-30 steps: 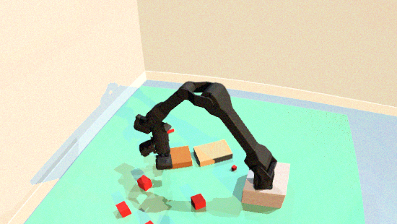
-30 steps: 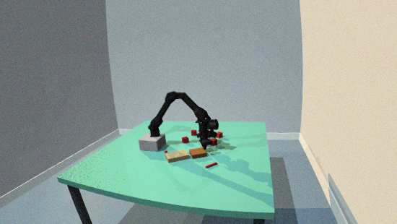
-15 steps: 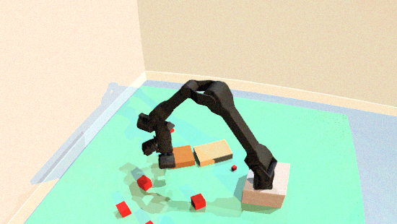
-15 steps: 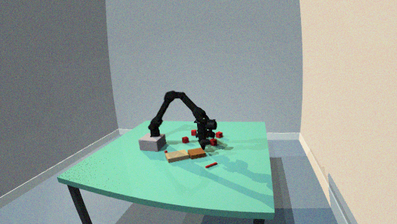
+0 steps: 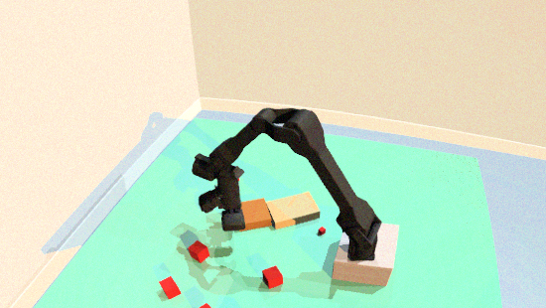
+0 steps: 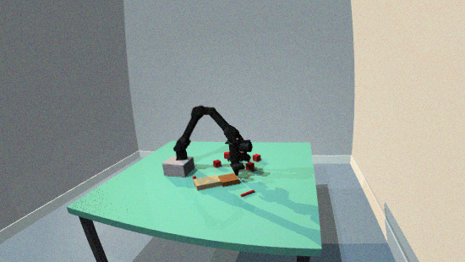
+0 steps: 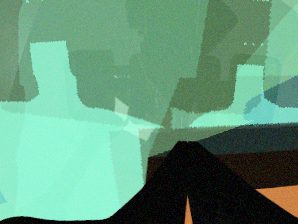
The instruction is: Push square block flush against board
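The orange square block (image 5: 258,213) (image 6: 229,180) (image 7: 284,195) lies flat on the green table. The longer tan board (image 5: 294,205) (image 6: 207,182) lies flat at its side, towards the arm's base. Their facing sides are very close; a thin dark line shows between them in the top view, and I cannot tell if the whole side touches. Their long edges look nearly in line. My gripper (image 5: 233,221) (image 6: 237,170) (image 7: 186,150) is shut and empty, pointing down low at the block's outer side, away from the board. The fingertips partly hide that side.
Several red cubes (image 5: 199,251) (image 5: 272,277) (image 5: 170,287) stand on the block's other side from the red stick (image 6: 248,193). A tiny red piece (image 5: 322,231) (image 6: 194,177) lies near the board. The arm's base box (image 5: 364,272) (image 6: 178,169) stands beyond it.
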`<control>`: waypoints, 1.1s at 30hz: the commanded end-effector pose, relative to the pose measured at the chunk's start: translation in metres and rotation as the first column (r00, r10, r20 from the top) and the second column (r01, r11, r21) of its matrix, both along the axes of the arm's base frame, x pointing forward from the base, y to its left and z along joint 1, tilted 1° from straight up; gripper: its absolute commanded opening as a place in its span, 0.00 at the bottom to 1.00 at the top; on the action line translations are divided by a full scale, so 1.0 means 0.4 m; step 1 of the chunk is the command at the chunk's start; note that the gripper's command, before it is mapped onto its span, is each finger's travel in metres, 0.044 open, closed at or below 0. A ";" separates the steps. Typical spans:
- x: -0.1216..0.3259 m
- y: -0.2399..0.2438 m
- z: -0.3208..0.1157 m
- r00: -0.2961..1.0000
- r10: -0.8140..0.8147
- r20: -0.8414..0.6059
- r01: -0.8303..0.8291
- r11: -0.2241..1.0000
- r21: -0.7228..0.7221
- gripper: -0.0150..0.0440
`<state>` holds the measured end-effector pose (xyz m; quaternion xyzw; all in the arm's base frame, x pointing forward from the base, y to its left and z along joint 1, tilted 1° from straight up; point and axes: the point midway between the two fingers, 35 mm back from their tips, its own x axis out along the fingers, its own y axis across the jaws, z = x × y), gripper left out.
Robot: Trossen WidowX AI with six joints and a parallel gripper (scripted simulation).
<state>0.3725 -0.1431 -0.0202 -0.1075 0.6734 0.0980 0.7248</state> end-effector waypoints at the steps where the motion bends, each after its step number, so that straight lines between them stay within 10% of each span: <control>1: -0.018 -0.003 -0.017 1.000 -0.005 -0.027 0.005 1.000 0.004 0.25; 33: 0.107 0.031 -0.010 1.000 -0.005 -0.023 0.005 1.000 0.005 0.25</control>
